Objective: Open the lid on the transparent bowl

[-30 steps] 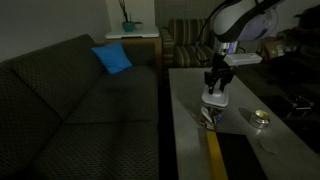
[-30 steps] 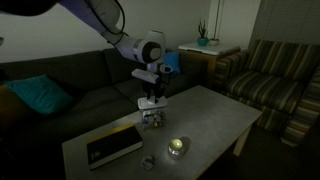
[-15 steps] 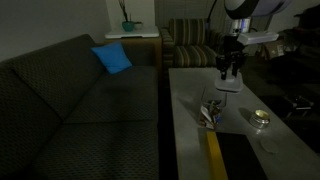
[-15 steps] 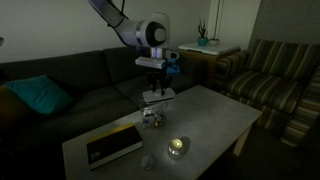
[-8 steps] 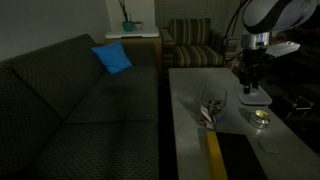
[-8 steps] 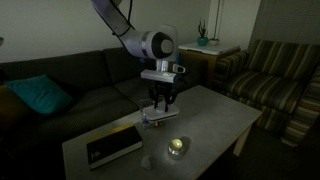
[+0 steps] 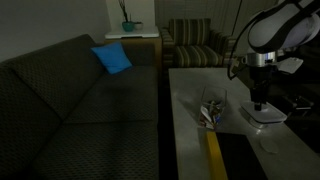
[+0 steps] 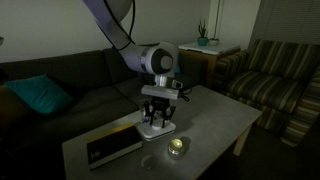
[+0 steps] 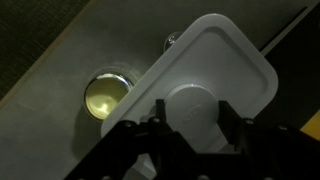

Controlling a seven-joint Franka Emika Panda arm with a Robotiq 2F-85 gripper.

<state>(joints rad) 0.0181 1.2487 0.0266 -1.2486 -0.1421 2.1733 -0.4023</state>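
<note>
My hand (image 9: 193,112) grips the lid (image 9: 215,60) by its knob, and lowering it here could clip the tin (image 9: 107,96) at centre-left.

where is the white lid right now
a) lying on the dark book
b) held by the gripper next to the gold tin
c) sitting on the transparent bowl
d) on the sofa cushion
b: the wrist view shows the gripper clamped on the knob of the lid, with the gold tin just beside it; the transparent bowl stands uncovered, apart from it.
</note>
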